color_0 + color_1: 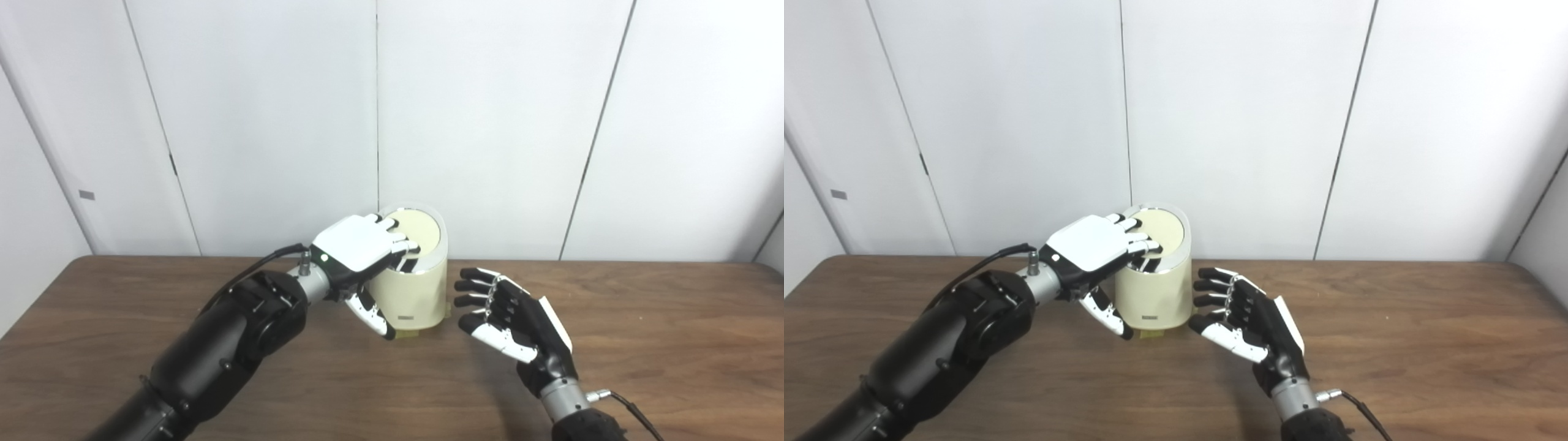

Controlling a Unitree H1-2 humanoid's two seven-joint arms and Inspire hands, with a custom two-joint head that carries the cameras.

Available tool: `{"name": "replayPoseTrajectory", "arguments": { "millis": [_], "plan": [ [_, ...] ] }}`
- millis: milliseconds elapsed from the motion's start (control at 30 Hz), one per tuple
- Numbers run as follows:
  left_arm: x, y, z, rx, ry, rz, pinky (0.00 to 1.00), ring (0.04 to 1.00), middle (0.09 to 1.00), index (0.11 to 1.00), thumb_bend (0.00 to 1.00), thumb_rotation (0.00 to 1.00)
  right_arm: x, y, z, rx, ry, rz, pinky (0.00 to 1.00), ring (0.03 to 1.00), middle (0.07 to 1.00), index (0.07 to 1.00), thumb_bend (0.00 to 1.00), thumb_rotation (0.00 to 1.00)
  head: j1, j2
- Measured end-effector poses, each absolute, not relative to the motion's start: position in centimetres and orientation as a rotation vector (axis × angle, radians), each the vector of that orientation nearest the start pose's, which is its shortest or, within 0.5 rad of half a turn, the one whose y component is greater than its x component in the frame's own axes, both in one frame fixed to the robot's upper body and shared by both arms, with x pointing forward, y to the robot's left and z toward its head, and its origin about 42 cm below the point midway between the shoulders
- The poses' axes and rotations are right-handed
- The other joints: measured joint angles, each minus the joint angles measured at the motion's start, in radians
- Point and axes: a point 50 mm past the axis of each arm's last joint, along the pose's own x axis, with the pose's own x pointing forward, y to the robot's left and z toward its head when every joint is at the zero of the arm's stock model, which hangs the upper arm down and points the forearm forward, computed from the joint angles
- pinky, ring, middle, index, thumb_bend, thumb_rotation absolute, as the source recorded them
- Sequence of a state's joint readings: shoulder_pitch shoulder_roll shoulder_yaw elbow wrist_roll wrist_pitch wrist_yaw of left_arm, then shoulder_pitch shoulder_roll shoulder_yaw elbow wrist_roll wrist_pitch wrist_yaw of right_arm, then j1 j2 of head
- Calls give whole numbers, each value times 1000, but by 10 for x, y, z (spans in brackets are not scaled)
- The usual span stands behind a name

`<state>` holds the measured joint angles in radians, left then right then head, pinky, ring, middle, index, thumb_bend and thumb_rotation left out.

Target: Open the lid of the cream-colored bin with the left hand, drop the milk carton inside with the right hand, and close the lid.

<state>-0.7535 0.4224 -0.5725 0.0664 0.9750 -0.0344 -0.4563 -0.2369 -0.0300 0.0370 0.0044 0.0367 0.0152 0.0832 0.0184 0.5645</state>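
Left eye view showed the cream-colored bin (416, 288) standing upright near the far edge of the wooden table (643, 343), close to the white panelled wall (490, 122). Its lid (419, 229) lay down flat on top. The left hand (355, 251) rested palm down over the near left part of the lid, its fingers (401, 242) curled onto the lid's surface and rim, while the thumb (373, 315) hung down along the bin's left side. That hand hid the lid's near left edge, so whether any gap showed there could not be told. A small label low on the bin's front was too small to read, and a yellowish piece at its foot was hard to make out.

The right hand (1243, 321) hovered just right of the bin, apart from it, palm turned toward it, fingers (1213, 288) spread and lightly bent, holding nothing. The milk carton appeared in neither of the 2 views.

Both arms were cut off by the bottom edge. The table lay bare to the right of the right hand and along the near edge, with a narrow strip behind the bin before the wall.
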Motion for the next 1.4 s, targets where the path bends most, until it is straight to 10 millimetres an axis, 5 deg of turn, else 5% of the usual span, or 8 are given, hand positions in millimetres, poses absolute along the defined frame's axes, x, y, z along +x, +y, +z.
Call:
{"name": "replayPoseTrajectory", "arguments": {
  "millis": [500, 667, 767, 933, 1400],
  "plan": [
    [432, 166, 285, 1504, -483, -538, 1000, 1000, 842, 871, 956, 435, 354, -186, 165, -8, -195, 180, 497, 646, 694, 714, 733, 420, 6, -3],
    [425, 184, 269, 1181, -444, -391, 1000, 1000, 896, 920, 897, 409, 354, -188, 164, -18, -193, 179, 504, 658, 693, 715, 725, 415, 5, -2],
    [422, 197, 266, 933, -430, -301, 915, 995, 950, 940, 855, 410, 353, -188, 164, -20, -193, 179, 503, 662, 695, 716, 722, 405, 6, -2],
    [413, 222, 267, 624, -439, -170, 905, 973, 937, 906, 838, 366, 353, -190, 164, -14, -192, 178, 499, 663, 691, 711, 733, 392, 6, 0],
    [335, 256, 159, 167, -216, -98, 578, 705, 757, 820, 750, 317, 351, -198, 163, -23, -212, 153, 484, 640, 702, 718, 731, 344, 3, 12]
  ]
}}
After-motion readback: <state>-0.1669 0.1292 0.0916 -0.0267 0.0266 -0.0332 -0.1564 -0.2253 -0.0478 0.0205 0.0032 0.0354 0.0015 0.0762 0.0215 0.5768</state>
